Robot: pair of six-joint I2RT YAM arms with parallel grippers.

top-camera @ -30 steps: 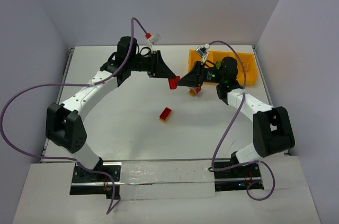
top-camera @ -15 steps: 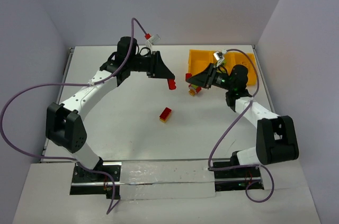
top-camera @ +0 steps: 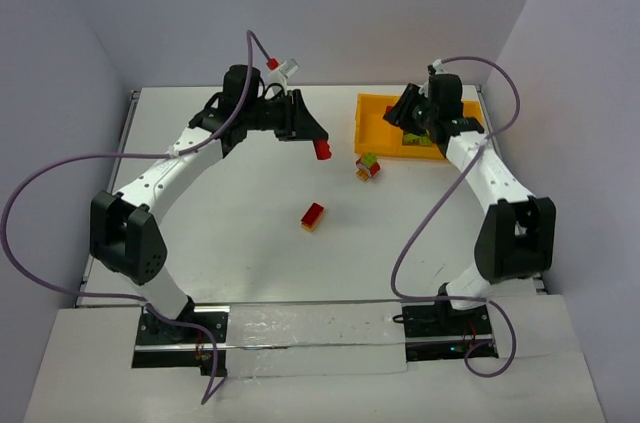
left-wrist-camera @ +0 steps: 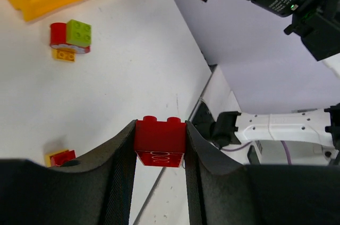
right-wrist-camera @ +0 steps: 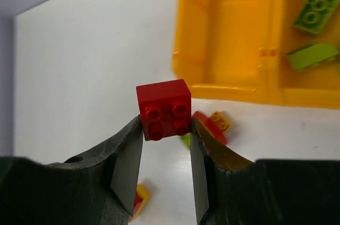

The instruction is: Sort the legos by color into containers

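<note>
- Seen from above, a white table (top-camera: 250, 253) has two robot arms reaching in from the bottom edge. Both arms bend toward the upper middle of the frame.
- The left gripper (left-wrist-camera: 159, 132) is closed on a red brick (left-wrist-camera: 159, 146), with one finger pressed against each side. In the left wrist view the brick sits at lower centre, lifted clear of the table. From above it is just above the centre of the frame.
- The right gripper (right-wrist-camera: 164, 122) is clamped narrowly on a second red brick (right-wrist-camera: 163, 102), whose four studs face the wrist camera. From above, this gripper sits at upper right, over the left end of the tray.
- The tray (top-camera: 472, 138) is orange-yellow, with three square open compartments in a row. It lies at the upper right of the overhead frame.
- Two green bricks (right-wrist-camera: 319, 2) lie inside the tray. In the right wrist view they are in the compartment at the right edge of the frame.
- A loose cluster (top-camera: 367, 166) of lime green, red and yellow bricks, touching one another, rests on the table. It is just below the tray's lower left corner.
- A red and yellow pair (top-camera: 313, 216) lies on the table near the centre of the overhead frame, well apart from the tray.
</note>
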